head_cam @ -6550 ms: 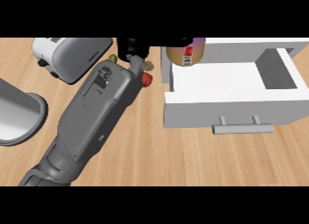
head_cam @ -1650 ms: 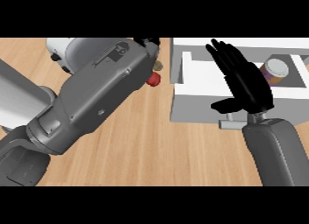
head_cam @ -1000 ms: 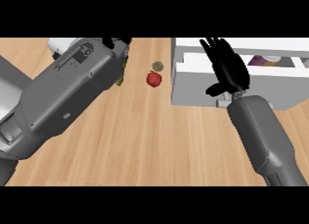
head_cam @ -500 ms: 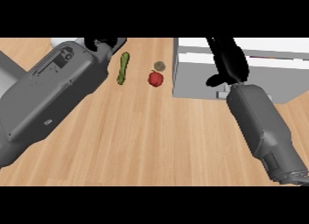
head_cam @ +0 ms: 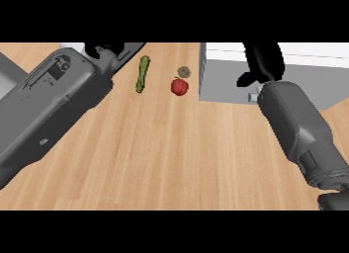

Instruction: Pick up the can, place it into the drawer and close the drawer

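Right hand (head_cam: 263, 62) lies flat, fingers straight, on the white drawer (head_cam: 224, 79) front upper right, holding nothing; left hand (head_cam: 112, 51) can't tell.

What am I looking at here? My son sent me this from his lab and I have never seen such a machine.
This is one view, taken from a humanoid robot's head, looking steeply down at a wooden counter. The two grey shapes are its forearms. The right hand is black and rests against the white drawer, which looks nearly closed. The left hand shows near the top edge; neither hand visibly holds anything. On the counter lie a long green vegetable, a small red fruit and a small brownish round item. No can is visible.
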